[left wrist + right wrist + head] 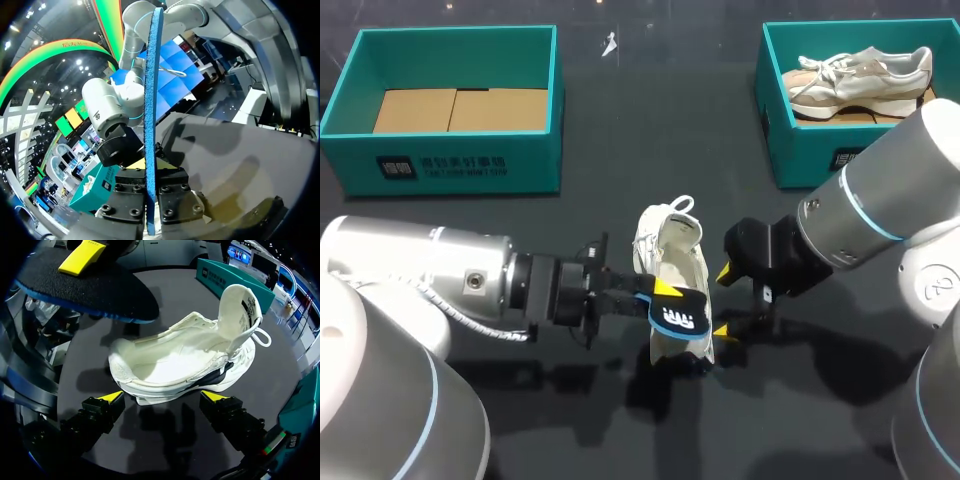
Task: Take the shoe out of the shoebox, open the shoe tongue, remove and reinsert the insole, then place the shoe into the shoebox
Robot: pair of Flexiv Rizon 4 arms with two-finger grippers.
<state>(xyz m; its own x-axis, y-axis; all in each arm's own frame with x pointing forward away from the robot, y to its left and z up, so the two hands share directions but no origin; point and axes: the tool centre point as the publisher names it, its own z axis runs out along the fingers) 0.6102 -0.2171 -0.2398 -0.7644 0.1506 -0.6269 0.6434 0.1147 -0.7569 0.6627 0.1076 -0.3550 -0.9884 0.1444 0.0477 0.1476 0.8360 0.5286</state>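
Dark worktop (650, 130) carries the white shoe (672, 245) near its front middle, tongue raised. Left gripper (660, 292) pinches the blue-edged insole (682, 318) over the shoe's near end. Right gripper (163, 397) stands spread beside the shoe's sole. At the far corners sit the left shoebox (450, 160) and the right shoebox (800, 150), which holds another shoe (860, 75).

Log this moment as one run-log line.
insole: out, held over shoe | left jaws: shut on insole | right jaws: open, beside shoe | shoe: upright on table
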